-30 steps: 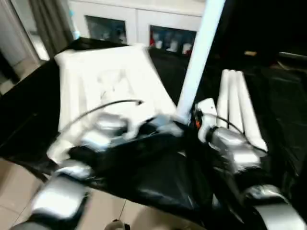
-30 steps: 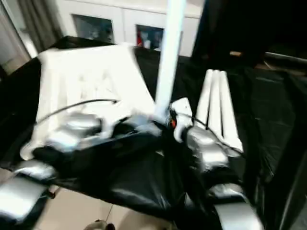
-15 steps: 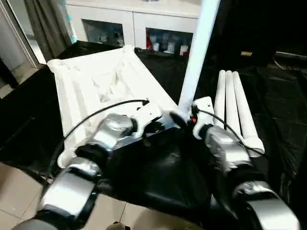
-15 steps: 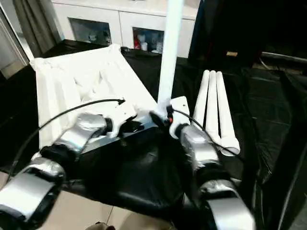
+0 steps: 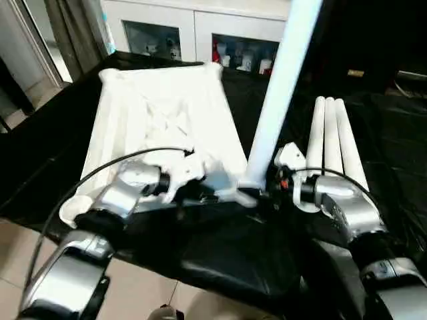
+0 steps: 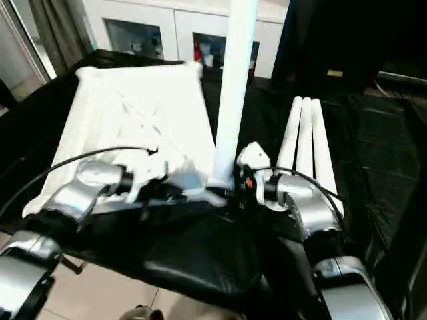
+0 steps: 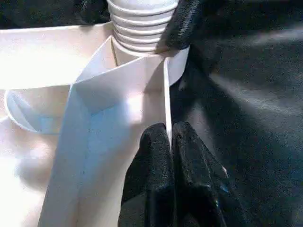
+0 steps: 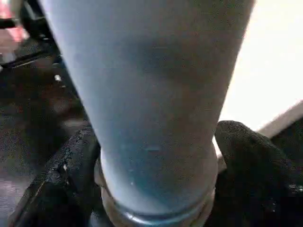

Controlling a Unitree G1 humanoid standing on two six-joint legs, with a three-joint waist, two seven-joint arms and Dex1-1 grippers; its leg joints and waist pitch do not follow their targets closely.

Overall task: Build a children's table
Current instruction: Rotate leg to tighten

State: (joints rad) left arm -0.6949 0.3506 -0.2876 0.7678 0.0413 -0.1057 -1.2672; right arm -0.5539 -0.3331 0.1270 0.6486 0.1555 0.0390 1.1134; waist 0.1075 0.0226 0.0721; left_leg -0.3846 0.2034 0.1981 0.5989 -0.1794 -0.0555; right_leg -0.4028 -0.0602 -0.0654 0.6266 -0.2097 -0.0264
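The white tabletop (image 5: 167,120) lies ribbed side up on a black-covered surface. One white leg (image 5: 277,100) stands upright in its near right corner socket, and its ribbed end (image 7: 142,23) sits in the socket. My left gripper (image 7: 169,132) is shut on the tabletop's thin rim wall just beside that socket. My right gripper (image 5: 267,190) is open around the foot of the upright leg (image 8: 151,94), one black finger (image 8: 71,179) close on each side. Three more legs (image 5: 331,143) lie side by side on the cloth to the right.
Black cloth (image 5: 227,260) drapes over the near edge, with tiled floor (image 5: 13,267) below at the left. A white cabinet with glass doors (image 5: 200,27) stands behind the tabletop, and a grey curtain (image 5: 73,33) hangs at the back left.
The whole picture has swung and steadied as the camera moved. Both grippers stay at the corner with the upright leg, which still stands in its socket.
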